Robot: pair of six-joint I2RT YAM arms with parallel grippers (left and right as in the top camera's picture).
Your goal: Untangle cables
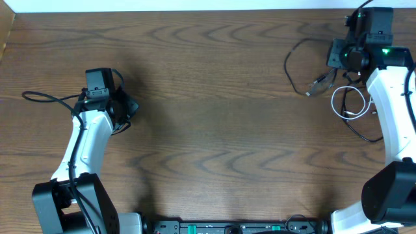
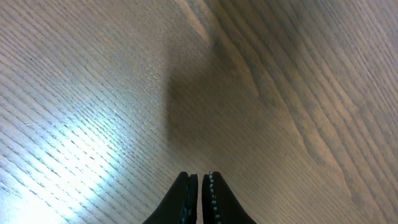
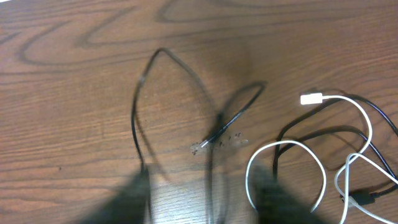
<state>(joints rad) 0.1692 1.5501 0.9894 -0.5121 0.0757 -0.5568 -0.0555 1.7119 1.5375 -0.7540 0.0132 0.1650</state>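
Cables at the table's (image 1: 208, 97) far right: black cable (image 3: 132, 121) loop beside white cable (image 3: 297, 142) coil, both under the right end effector (image 3: 202, 202). Its blurred fingers are parted, nothing gripped. Left end effector (image 2: 199, 186) pinched closed, empty, well apart.

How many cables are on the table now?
2. The black cable loops at the far right corner; the white cable coils just beside it, crossing a black strand. Parts may hide under the right arm.
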